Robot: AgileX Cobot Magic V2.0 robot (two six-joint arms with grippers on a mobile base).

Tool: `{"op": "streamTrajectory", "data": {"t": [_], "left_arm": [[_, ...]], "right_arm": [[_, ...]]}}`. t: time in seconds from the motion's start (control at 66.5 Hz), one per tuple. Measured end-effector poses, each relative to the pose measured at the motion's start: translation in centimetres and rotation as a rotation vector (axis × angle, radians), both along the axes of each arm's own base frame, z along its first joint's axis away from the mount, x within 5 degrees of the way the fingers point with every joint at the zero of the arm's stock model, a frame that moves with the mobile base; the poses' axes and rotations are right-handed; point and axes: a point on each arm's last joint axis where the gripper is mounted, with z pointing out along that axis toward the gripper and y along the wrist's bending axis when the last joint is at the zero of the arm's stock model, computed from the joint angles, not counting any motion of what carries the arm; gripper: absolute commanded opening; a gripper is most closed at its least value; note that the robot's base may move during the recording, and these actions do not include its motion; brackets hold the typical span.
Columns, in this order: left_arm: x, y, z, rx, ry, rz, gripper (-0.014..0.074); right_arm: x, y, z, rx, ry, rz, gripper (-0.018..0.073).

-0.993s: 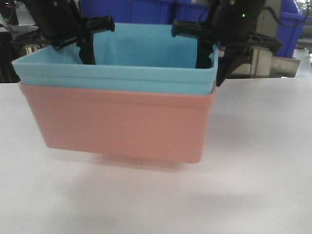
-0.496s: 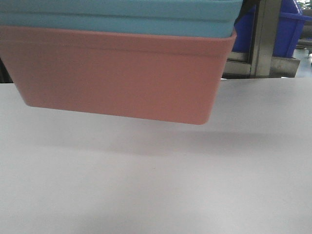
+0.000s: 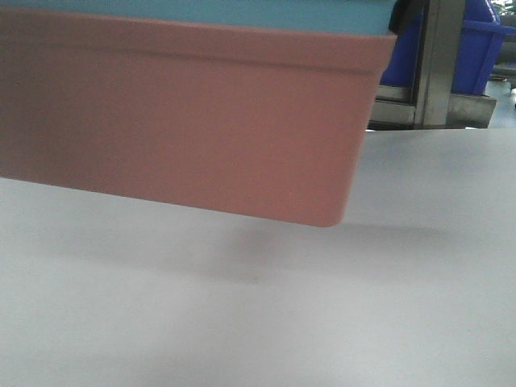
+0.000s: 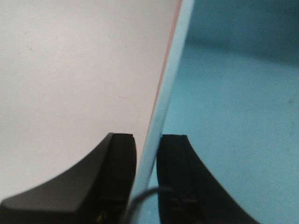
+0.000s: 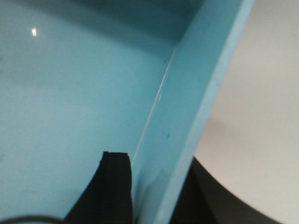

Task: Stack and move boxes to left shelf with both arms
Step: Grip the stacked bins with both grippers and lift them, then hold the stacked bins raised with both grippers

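Two bins, nested as one stack, hang clear of the white table (image 3: pixel 322 322). The salmon pink bin (image 3: pixel 185 121) is on the outside and the light blue bin (image 3: pixel 201 12) sits inside it, only its rim band showing above the pink rim. The pink bin's bottom edge tilts, its right corner lowest. A strip of bare table and one soft shadow (image 3: pixel 242 250) lie below that corner, and nothing touches the pink bin's underside.

Two grippers hold the stack, one at each end. At the pink bin's left end the left gripper (image 4: pixel 147 163) is clenched across the wall, one black finger outside and one inside over the blue floor, with a thin pink line running along the pale rim between them. At the right end the right gripper (image 5: pixel 156 186) grips the blue wall the same way, one finger inside and one outside.

Open table spreads in front of the pink bin and to its right. Behind its right corner stands one steel upright (image 3: pixel 439 64), with dark blue crates (image 3: pixel 484 48) showing in patches on both sides of it.
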Motion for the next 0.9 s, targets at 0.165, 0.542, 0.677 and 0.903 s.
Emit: {"op": "streamTrajectory", "data": {"t": [0.165, 0.542, 0.677, 0.903], "left_arm": [[0.0, -1.1, -1.2, 0.028, 0.034, -0.02, -0.0003], [0.3, -1.7, -1.7, 0.005, 0.018, -0.03, -0.0003], [0.5, -1.9, -2.0, 0.005, 0.018, -0.034, -0.0003], [0.9, -2.3, -2.4, -0.002, 0.01, -0.045, -0.0003]], "right_arm": [[-0.1, -0.2, -0.1, -0.032, 0.006, -0.014, 0.0056], [-0.1, -0.4, 0.0, -0.06, -0.005, -0.019, 0.0056], [-0.1, -0.5, 0.0, -0.067, -0.006, -0.023, 0.0056], [0.0, -0.6, -0.3, -0.091, 0.005, -0.03, 0.0056]]}}
